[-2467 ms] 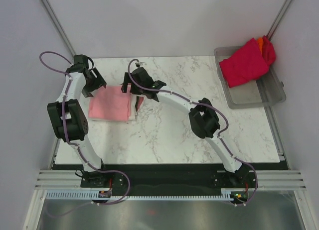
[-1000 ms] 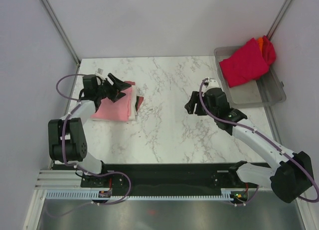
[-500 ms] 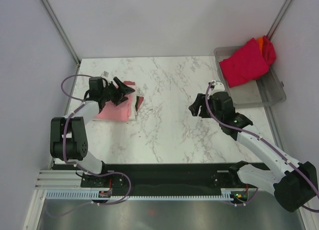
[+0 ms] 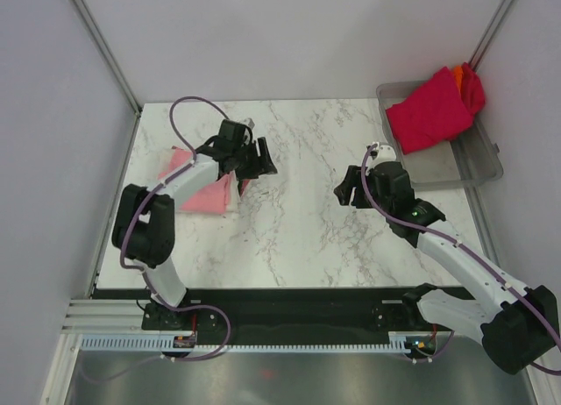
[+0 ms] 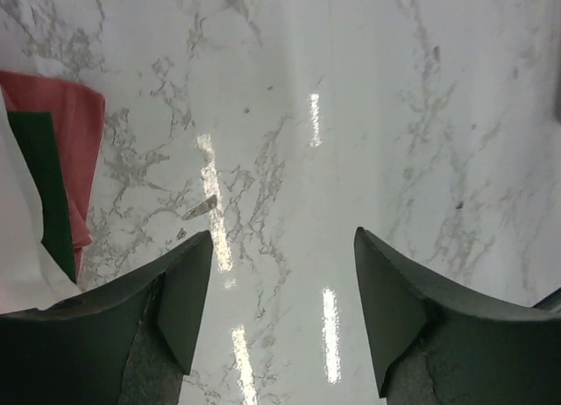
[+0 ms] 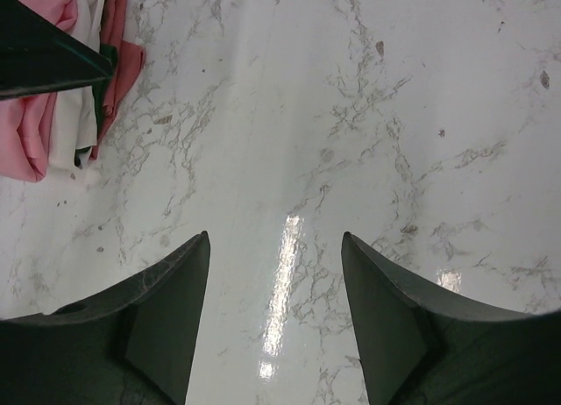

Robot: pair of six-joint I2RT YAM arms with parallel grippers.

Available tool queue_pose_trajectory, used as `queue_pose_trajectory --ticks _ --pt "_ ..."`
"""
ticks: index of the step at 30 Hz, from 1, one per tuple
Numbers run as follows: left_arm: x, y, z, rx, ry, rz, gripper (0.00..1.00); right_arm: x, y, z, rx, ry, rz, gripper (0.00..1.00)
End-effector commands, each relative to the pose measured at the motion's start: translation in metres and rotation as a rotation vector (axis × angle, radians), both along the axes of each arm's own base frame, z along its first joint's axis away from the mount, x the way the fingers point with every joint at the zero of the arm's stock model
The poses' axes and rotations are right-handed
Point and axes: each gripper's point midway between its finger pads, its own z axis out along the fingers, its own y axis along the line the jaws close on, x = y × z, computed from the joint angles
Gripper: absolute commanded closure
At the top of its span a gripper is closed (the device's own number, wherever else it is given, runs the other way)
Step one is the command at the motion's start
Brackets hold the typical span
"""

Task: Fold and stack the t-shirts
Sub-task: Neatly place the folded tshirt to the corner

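A folded stack of t-shirts lies at the table's left: a light pink shirt (image 4: 203,193) on top, a cream-white edge (image 4: 230,200) and a dark red edge (image 4: 244,182) below it. My left gripper (image 4: 259,162) hovers just right of the stack, open and empty; its wrist view shows the stack's red edge (image 5: 77,133) at the left and bare marble between the fingertips (image 5: 282,238). My right gripper (image 4: 349,188) is open over mid-table (image 6: 274,238), empty, with the stack (image 6: 53,133) far off. A crimson shirt (image 4: 429,112) and an orange one (image 4: 474,86) lie heaped in the tray.
The grey translucent tray (image 4: 460,168) sits at the back right corner, past the right gripper. Grey walls close in the white marble table (image 4: 289,238) on three sides. A small fleck in the marble's pattern shows near the left fingers.
My left arm has swung right, from above the folded stack to just past its right edge, jaws narrowing slightly. The right arm rose and swung far to the right, then held still.
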Motion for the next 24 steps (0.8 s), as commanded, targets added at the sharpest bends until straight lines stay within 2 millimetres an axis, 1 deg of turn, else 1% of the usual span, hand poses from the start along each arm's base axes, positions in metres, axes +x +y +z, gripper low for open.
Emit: queue_pose_trajectory --ticks 1,2,3,4,5,8,9,12,13,15,16,17,19,22,24 --pt "-0.009 0.004 -0.038 0.122 0.103 -0.048 0.27 0.003 -0.004 0.007 -0.008 -0.031 -0.011 0.31" --pt "-0.006 0.003 -0.049 0.135 0.128 -0.051 0.28 0.003 -0.004 0.007 -0.009 -0.031 -0.010 0.31" --pt "-0.010 0.002 -0.055 0.147 0.153 -0.060 0.29 0.003 -0.004 0.006 -0.010 -0.030 -0.010 0.31" --pt "-0.007 0.002 -0.058 0.154 0.159 -0.059 0.30 0.003 -0.005 0.006 -0.011 -0.032 -0.011 0.31" --pt "-0.008 0.002 -0.065 0.163 0.176 -0.063 0.30 0.004 -0.004 0.005 -0.009 -0.028 -0.011 0.31" --pt "-0.006 0.004 -0.074 0.200 0.188 -0.058 0.30 0.005 -0.004 0.004 -0.011 -0.022 -0.011 0.31" --pt "-0.006 0.006 -0.083 0.221 0.205 -0.060 0.30 0.005 -0.003 0.004 -0.010 -0.021 -0.009 0.32" --pt "-0.001 0.009 -0.091 0.251 0.216 -0.059 0.31 0.005 -0.002 0.005 -0.004 -0.022 -0.008 0.32" --pt "0.001 0.008 -0.099 0.258 0.232 -0.056 0.32 0.005 -0.002 0.005 -0.004 -0.022 -0.008 0.32" --pt "0.003 0.009 -0.105 0.268 0.241 -0.055 0.32 0.006 -0.002 0.005 -0.003 -0.023 -0.008 0.32" --pt "0.006 0.010 -0.111 0.285 0.245 -0.045 0.32 0.005 -0.002 0.005 -0.001 -0.022 -0.008 0.32" --pt "0.008 0.012 -0.111 0.299 0.242 -0.041 0.32 0.005 -0.002 0.005 0.000 -0.022 -0.008 0.32" --pt "0.015 0.024 -0.119 0.363 0.246 0.000 0.32 0.004 -0.002 0.004 0.001 -0.019 -0.009 0.32" --pt "0.013 0.038 -0.127 0.394 0.291 0.019 0.33 0.002 -0.003 0.004 0.003 -0.022 -0.008 0.33" --pt "0.014 0.051 -0.130 0.425 0.298 0.050 0.34 0.002 -0.004 0.002 0.000 -0.018 -0.011 0.33"
